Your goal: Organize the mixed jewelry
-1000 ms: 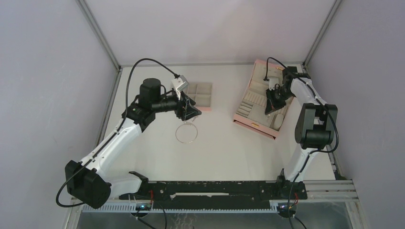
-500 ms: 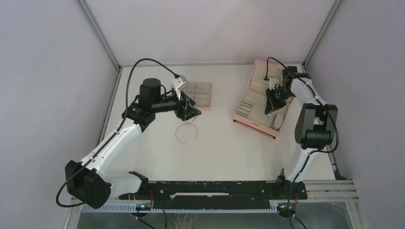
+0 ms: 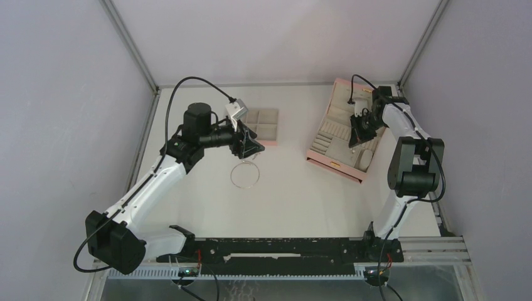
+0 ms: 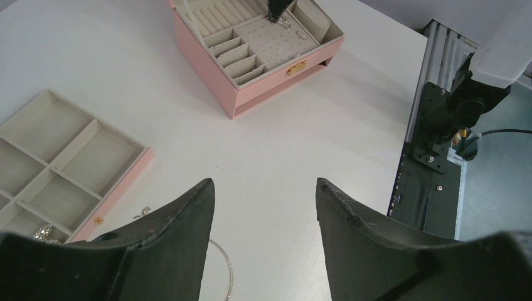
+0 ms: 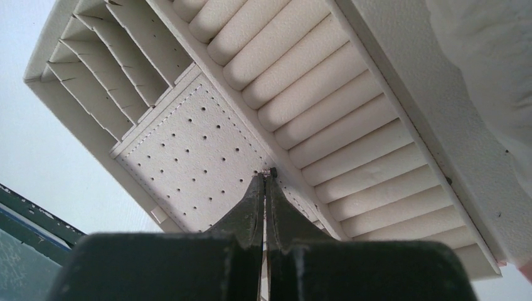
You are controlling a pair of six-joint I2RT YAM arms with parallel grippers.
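Note:
A thin silver wire hoop [image 3: 244, 175] lies on the white table just in front of my left gripper [image 3: 250, 148]. That gripper is open and empty above the table [image 4: 263, 195], and the hoop's arc [image 4: 227, 276] shows beside its left finger. A tiny silver piece [image 4: 143, 212] lies by the pink compartment tray [image 4: 128, 182]. A small chain cluster [image 4: 42, 233] sits in a tray cell. My right gripper [image 3: 356, 139] is inside the open pink box [image 3: 332, 162]. It is shut on a tiny silver stud [image 5: 270, 171] at the edge of the perforated pad [image 5: 188, 144]. More studs [image 4: 286, 24] rest on that pad.
The pink compartment tray [image 3: 272, 143] sits at the back centre. The box has ring rolls [image 5: 326, 125] and slotted dividers [image 5: 119, 69]. A black rail [image 3: 282, 248] runs along the near edge, and grey walls enclose the table.
My right gripper has edged slightly toward the back over the box. The left arm and the hoop have not moved.

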